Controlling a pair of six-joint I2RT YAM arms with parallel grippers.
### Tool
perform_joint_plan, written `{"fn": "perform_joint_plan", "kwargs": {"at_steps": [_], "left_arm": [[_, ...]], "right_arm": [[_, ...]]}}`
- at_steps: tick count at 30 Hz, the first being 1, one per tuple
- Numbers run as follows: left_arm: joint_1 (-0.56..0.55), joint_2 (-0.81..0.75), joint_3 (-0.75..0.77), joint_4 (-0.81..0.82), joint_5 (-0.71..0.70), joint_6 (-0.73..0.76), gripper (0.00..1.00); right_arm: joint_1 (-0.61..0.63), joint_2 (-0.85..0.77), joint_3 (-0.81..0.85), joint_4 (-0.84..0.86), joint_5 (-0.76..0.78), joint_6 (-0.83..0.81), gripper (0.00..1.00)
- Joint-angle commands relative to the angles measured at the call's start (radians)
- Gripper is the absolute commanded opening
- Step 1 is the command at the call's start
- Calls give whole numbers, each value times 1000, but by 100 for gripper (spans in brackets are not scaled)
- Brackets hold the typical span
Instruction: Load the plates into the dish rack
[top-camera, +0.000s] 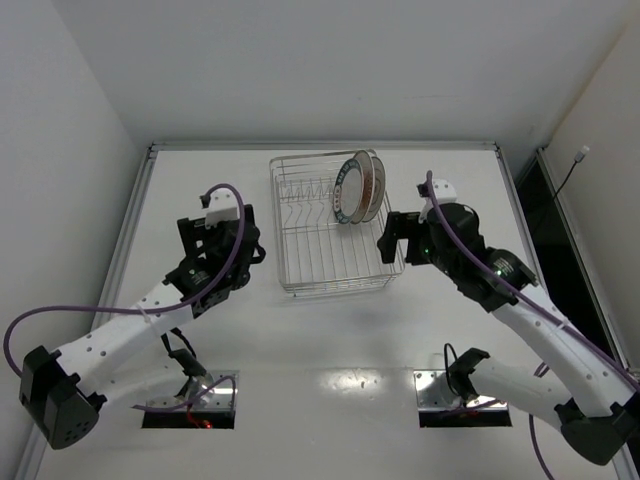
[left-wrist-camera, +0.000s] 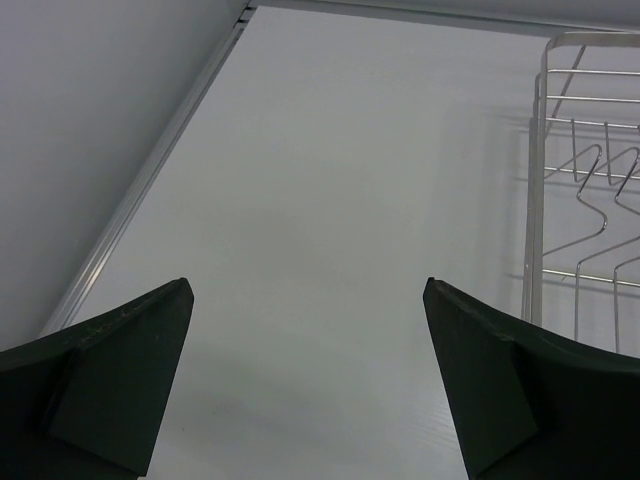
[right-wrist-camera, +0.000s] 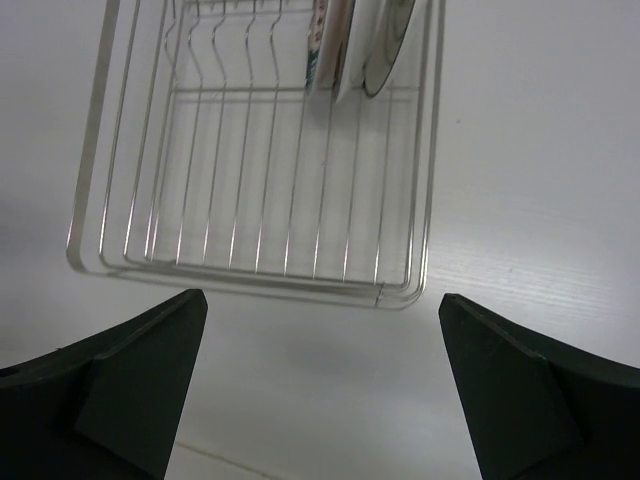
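plates (top-camera: 358, 187) on edge, far right of the dish rack (top-camera: 340, 288), faces pointing left; rack runs lengthwise away from the arms; left gripper (left-wrist-camera: 307, 285) and right gripper (right-wrist-camera: 322, 295) both spread wide, empty

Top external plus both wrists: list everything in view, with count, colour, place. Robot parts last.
dish rack: one, silver wire, far centre of the table, between the grippers.
teal-rimmed plate: one, white with a dark teal rim, upright at the rack's far right end.
orange-red plate: one, white with an orange-red pattern, upright beside the teal one.
plain plate: one, pale with a dark edge, same row; clear in the right wrist view.
table: one, white.
left gripper: dark, open, empty, left of the rack.
right gripper: dark, open, empty, right of the rack.
left arm, right arm: white, purple cables.
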Motion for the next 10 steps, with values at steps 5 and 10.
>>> {"fn": "perform_joint_plan", "kwargs": {"at_steps": [5, 10], "left_arm": [[-3, 7, 34, 19, 12, 13, 100], [-3, 41, 34, 39, 49, 24, 100]], "right_arm": [[1, -192, -90, -27, -17, 47, 100], [1, -149, -55, -103, 68, 64, 100]]}}
